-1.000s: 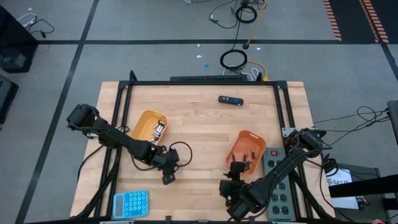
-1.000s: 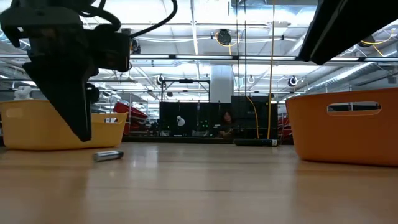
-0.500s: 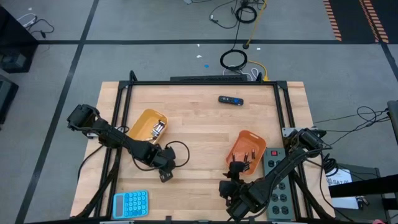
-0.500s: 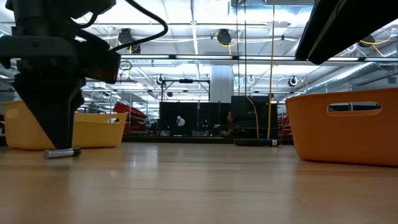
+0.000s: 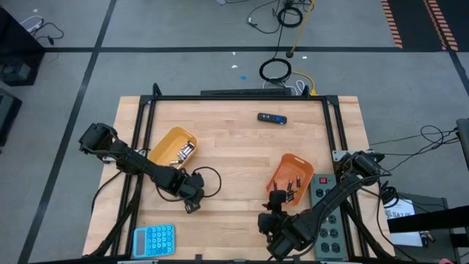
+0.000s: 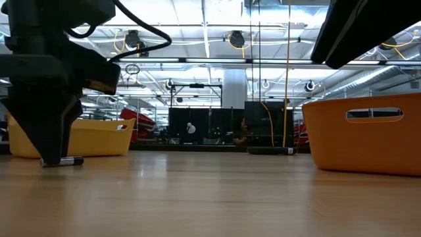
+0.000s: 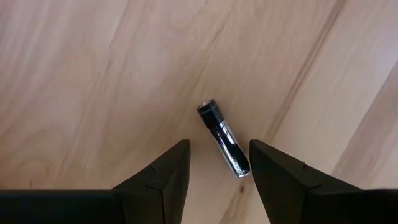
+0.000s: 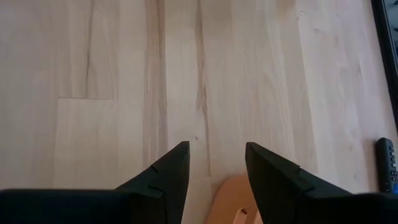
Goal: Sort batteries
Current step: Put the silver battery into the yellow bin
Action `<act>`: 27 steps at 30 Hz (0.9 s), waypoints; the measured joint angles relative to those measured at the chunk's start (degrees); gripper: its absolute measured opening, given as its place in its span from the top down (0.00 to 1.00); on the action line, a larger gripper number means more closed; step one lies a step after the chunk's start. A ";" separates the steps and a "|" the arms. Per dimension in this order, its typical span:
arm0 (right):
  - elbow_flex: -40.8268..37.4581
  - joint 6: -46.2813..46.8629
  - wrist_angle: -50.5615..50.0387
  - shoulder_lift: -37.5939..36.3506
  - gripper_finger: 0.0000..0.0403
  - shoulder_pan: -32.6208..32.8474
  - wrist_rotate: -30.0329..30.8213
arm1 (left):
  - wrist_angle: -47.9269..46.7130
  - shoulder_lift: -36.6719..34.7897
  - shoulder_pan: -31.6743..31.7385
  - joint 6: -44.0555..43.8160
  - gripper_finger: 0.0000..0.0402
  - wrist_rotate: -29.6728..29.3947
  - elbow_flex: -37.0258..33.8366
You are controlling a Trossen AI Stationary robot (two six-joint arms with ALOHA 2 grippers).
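battery (image 7: pixel 223 137) lies between open left end effector (image 7: pixel 217 163) fingers, unheld

Two dark, matte black jointed arms made up the robot's body above the pale wooden slatted table (image 5: pixel 242 147). A thin black cable looped out beside the left arm's wrist. The left gripper (image 7: pixel 217 163) and the right gripper (image 8: pixel 214 163) each ended in two black, wedge-shaped fingers with flat, angular facets and plain, unmarked surfaces, tapering towards blunt tips.
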 joint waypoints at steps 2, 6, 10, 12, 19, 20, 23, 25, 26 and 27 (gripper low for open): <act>0.00 -0.11 0.00 0.00 0.63 0.00 0.00 | 0.00 -0.02 -0.02 0.11 0.56 -0.34 0.00; 0.00 -0.08 0.01 0.00 0.63 0.00 0.12 | -0.12 0.00 -0.22 2.61 0.57 -1.97 -0.02; 0.00 0.04 0.00 0.00 0.63 0.00 0.13 | 0.00 0.00 -0.22 4.12 0.69 -2.69 -0.02; 0.00 0.07 0.02 0.00 0.63 0.00 0.13 | 0.03 0.00 -0.22 4.55 0.79 -2.69 -0.02; 0.00 0.10 0.03 0.00 0.63 -0.03 0.07 | 0.86 0.03 -0.28 7.02 0.98 -3.12 0.27; 0.00 0.10 0.07 0.00 0.63 -0.03 0.07 | 0.77 0.04 -0.28 7.19 0.98 -3.13 0.37; 0.02 0.10 0.26 0.00 0.63 -0.03 0.07 | 0.59 0.10 -0.33 7.23 0.99 -3.44 0.51; 0.02 0.13 0.28 0.00 0.63 -0.03 0.04 | 0.57 0.13 -0.35 7.13 0.97 -3.74 0.52; 0.02 0.13 0.30 0.00 0.63 -0.03 0.04 | 0.54 0.10 -0.33 7.15 0.96 -3.86 0.52; 0.02 0.13 0.36 0.00 0.63 -0.03 0.04 | 0.50 0.09 -0.33 7.15 0.95 -3.96 0.52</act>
